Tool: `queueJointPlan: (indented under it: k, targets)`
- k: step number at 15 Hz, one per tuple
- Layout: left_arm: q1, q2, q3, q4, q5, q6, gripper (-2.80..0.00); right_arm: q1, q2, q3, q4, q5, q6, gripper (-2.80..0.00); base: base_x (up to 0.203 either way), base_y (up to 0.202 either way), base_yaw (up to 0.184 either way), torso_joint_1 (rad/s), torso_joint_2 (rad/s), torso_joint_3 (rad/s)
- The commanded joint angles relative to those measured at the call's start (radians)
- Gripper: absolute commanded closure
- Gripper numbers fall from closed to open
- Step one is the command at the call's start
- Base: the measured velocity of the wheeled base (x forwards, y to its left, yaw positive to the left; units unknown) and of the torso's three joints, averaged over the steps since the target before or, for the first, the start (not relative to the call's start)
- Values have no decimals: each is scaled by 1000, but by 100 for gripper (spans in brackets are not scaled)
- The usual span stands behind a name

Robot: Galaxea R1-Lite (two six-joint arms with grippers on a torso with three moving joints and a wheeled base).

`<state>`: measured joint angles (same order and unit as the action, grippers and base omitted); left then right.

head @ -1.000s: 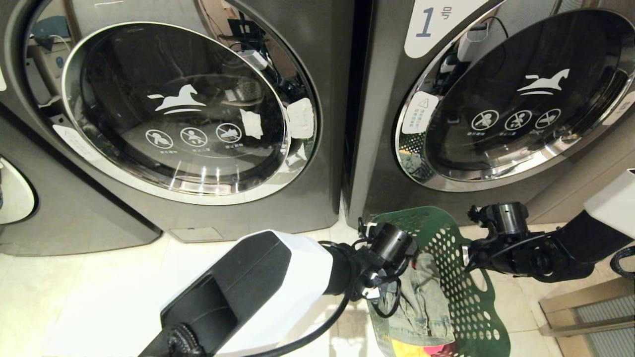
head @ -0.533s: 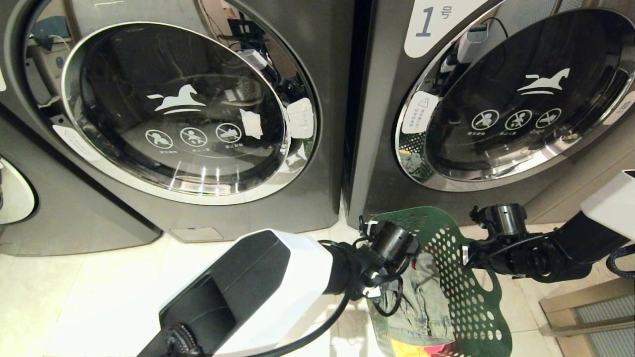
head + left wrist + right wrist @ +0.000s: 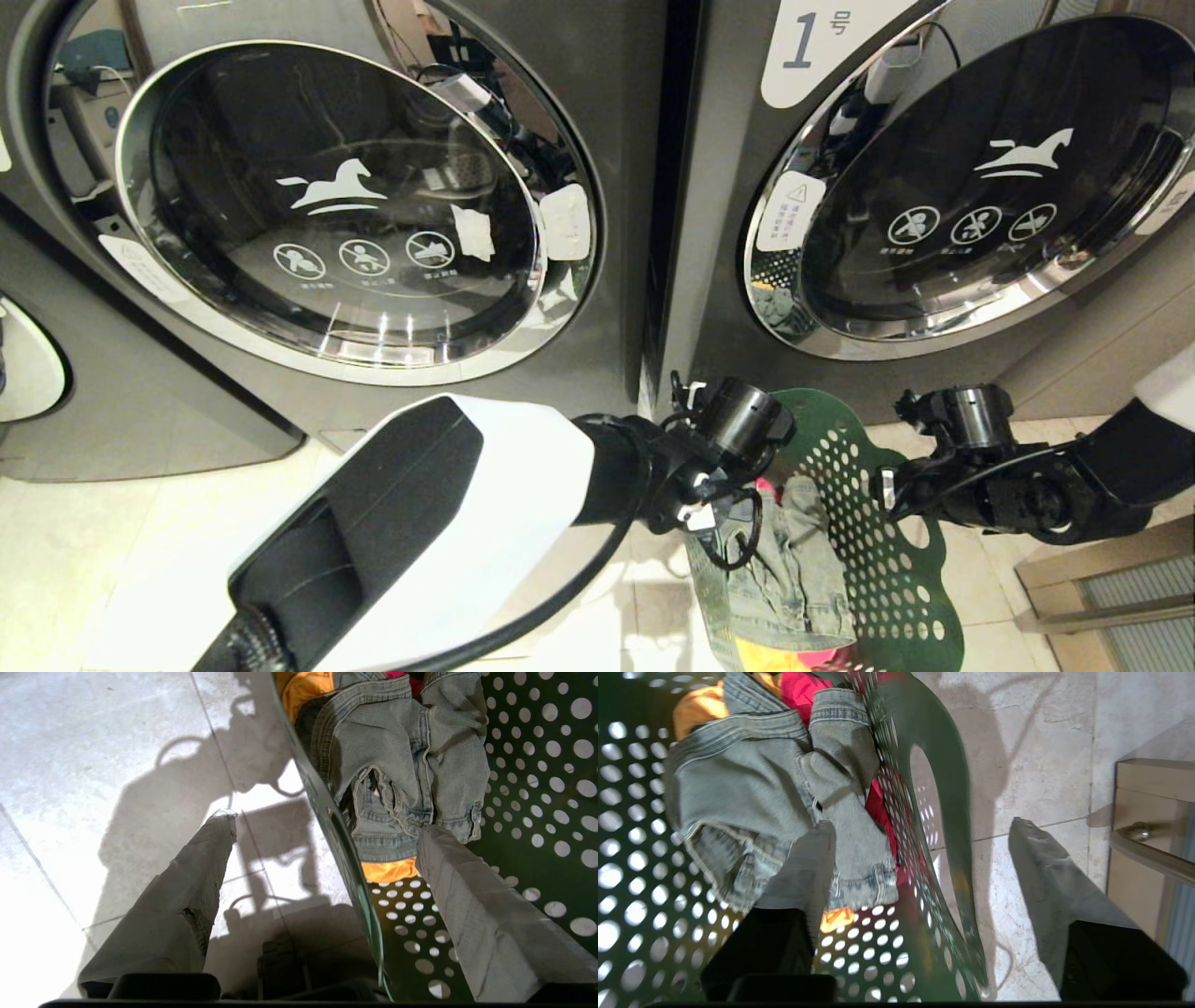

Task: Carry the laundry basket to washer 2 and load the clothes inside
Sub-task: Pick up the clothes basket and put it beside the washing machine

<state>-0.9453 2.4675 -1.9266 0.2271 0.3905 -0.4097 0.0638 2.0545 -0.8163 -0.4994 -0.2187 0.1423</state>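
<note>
Pale floor tiles [image 3: 140,523] carry my laundry basket [image 3: 896,597] before two shut washers; both grippers' fingers [image 3: 481,914] straddle its rim, spread wide, gripping nothing. Clothes [image 3: 794,569] remain unloaded.

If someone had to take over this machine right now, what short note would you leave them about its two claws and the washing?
Left end effector: open, straddling the laundry basket's left rim, one finger outside, one inside.
Right end effector: open, straddling the right rim by the cut-out handle.
Basket: on the floor, below the washer labelled 1, with another closed grey washer to the left; no 2 label is readable on it.
The clothes: all in the basket, denim on top, yellow-orange and red-pink beneath.
Done: basket set down near the washers.
Left: confirm which is washer 2, open its door, load the clothes.
</note>
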Motion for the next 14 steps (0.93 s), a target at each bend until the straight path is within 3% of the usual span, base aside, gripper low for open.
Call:
queueJointPlan:
  k: [1,6,9,11,12,13,14]
  targets:
    - [-2,-93,1,71,15,-32,-280,1,-156,77,-1,6,-2,-280,0,0,0,0,0,0]
    - [0,-189,26,209,68,-193,-280,15,-404,275,5,21,-61,-280,0,0,0,0,0,0]
    - [23,-260,68,276,71,-202,-280,87,-513,370,102,41,-89,-280,0,0,0,0,0,0]
    - [53,-283,79,361,128,-206,-280,154,-535,381,171,59,-97,-280,0,0,0,0,0,0]
    - [69,-296,87,391,168,-222,-280,182,-534,379,178,60,-97,0,0,0,0,0,0,0]
    - [85,-323,100,402,177,-230,0,206,-528,372,180,59,-95,0,0,0,0,0,0,0]
    - [96,-346,130,406,174,-231,0,223,-520,367,180,59,-95,0,0,0,0,0,0,0]
